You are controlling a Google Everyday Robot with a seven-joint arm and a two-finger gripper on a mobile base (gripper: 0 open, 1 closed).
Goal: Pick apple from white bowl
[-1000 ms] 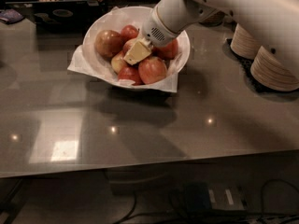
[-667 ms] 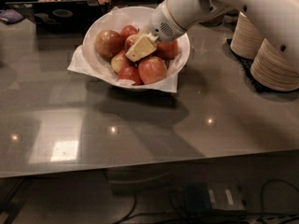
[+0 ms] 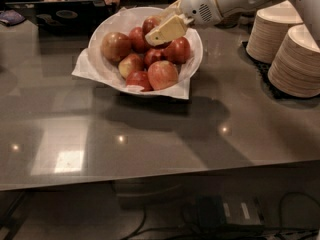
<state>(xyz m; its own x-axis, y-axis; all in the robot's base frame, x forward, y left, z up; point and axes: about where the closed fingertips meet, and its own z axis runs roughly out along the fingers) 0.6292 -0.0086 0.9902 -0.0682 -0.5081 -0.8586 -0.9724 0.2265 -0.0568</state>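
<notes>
On the grey table (image 3: 150,134) we see the bowl (image 3: 98,59) heaped with apples. The apple (image 3: 151,23) is at the back of the heap, right against the gripper (image 3: 162,31) above it; we cannot tell whether it is gripped. Plates (image 3: 295,59) are stacked at far right.
</notes>
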